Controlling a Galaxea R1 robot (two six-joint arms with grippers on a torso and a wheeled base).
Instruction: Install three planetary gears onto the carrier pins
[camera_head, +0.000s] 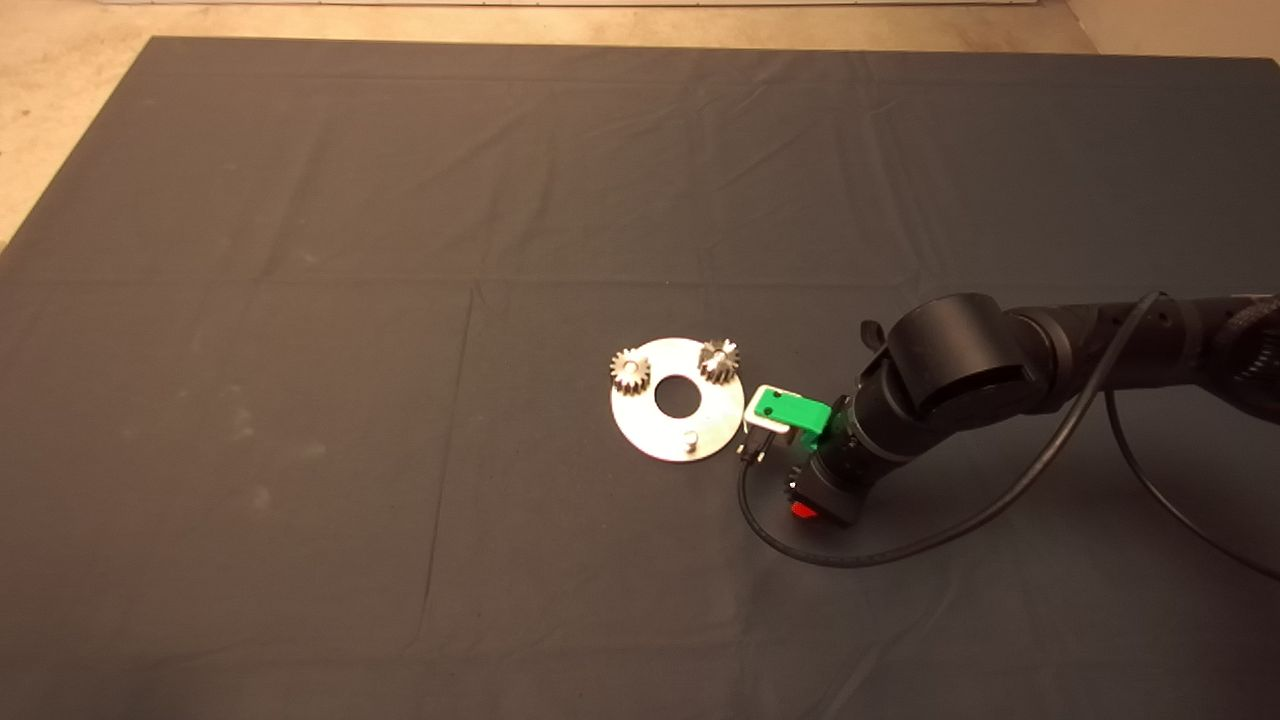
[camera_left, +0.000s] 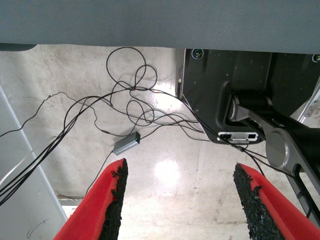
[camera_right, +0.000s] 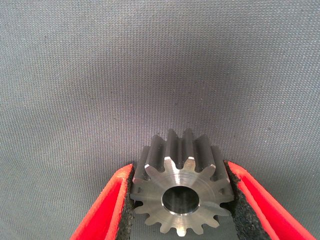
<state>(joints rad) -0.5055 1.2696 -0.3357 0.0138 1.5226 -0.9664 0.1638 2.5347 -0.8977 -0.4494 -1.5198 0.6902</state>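
Note:
The round shiny disc (camera_head: 640, 420) lies at the middle of the mat. Two planetary gears (camera_head: 630, 371) (camera_head: 718, 359) sit on its two far carrier pins. The near pin (camera_head: 690, 439) stands bare. My right gripper (camera_head: 803, 511) points down at the mat just right of the disc's near edge. In the right wrist view this gripper (camera_right: 180, 170) is shut on the third gear (camera_right: 181, 192), its pads pressing on both toothed sides, and only mat lies behind it. My left gripper (camera_left: 180, 170) is parked out of the head view, open and empty over the floor.
The right arm's black cable (camera_head: 850, 560) loops on the mat near the gripper. Bare mat (camera_head: 300, 400) spreads left of and behind the disc. The left wrist view shows floor cables (camera_left: 130, 100), a small grey box (camera_left: 126, 144) and the robot's base (camera_left: 240, 100).

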